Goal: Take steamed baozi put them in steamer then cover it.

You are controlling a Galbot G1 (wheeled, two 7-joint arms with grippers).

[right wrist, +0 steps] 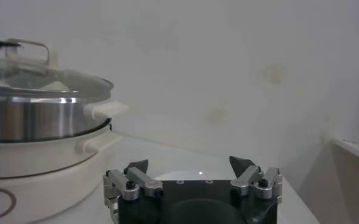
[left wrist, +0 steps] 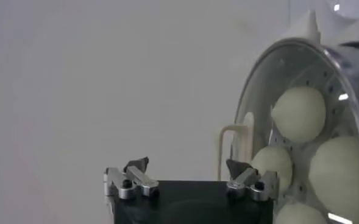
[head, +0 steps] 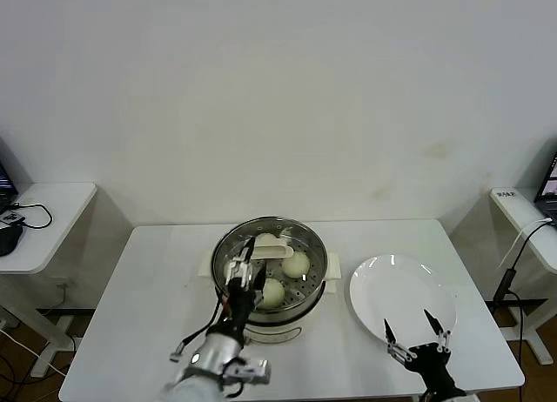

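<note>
- Standing over the steamer (head: 271,284), the left gripper (head: 246,264) has its fingers spread wide and grasps nothing; its tips sit just above the handle of the cover (head: 271,243)
- Cover lies on the pot, its clear glass showing the steamed baozi (head: 296,264) inside on the perforated tray
- From the left wrist view, four buns (left wrist: 298,114) show through the glass, the cream bar handle (left wrist: 233,146) just beyond the fingertips (left wrist: 136,164)
- Steamer rests at the middle of the white table (head: 157,289)
- Right gripper (head: 418,331) hangs low near the table's front edge, fingers released and empty, over the near rim of the white plate (head: 396,284)
- Plate sits just beside the steamer on the robot's right
</note>
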